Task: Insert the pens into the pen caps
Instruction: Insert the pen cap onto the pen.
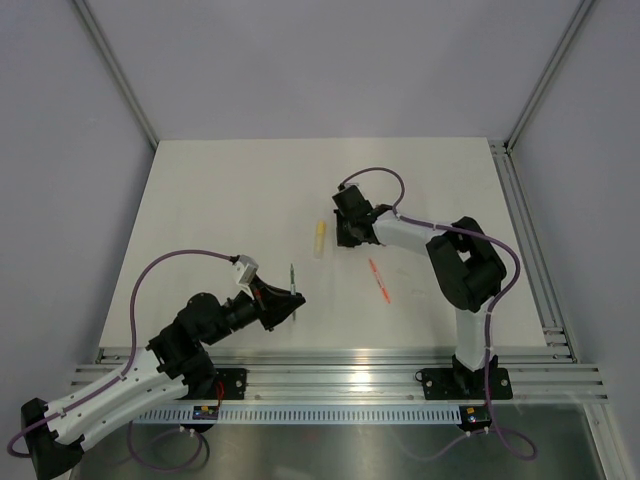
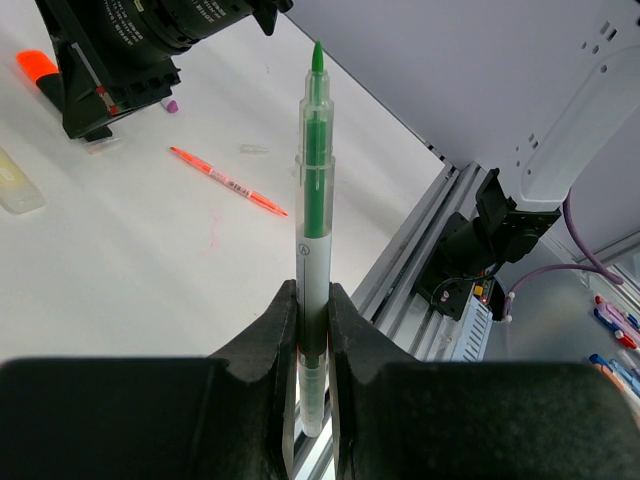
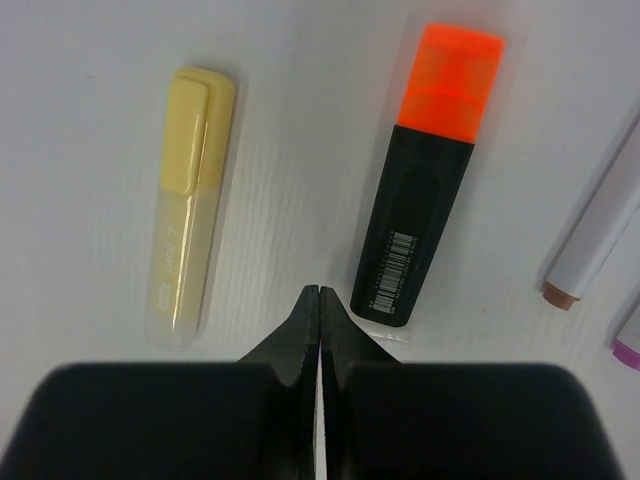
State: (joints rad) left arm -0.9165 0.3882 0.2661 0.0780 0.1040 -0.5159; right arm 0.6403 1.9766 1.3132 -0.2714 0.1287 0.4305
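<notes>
left gripper (image 2: 312, 335) clamped on green-tipped pen (image 2: 314, 200), bare tip pointing out, probably ready for a cap | right gripper (image 3: 319, 300) closed, empty, over counter (image 3: 300, 90) between yellow highlighter (image 3: 188, 210) and black highlighter (image 3: 418, 215)

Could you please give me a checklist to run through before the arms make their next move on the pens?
1. Left gripper holds a pen securely: ok. It is shut on the barrel of the green-tipped pen.
2. Held pen's tip is bare and pointing away from the gripper: ok.
3. Right gripper holds a cap: not ok. Its jaws are shut on nothing, between the yellow highlighter and the black highlighter.
4. Matching cap located: cannot tell. A tiny pale piece lies beyond the orange-red pen, too small to identify.
5. Black highlighter capped: ok, the orange cap is on.
</notes>
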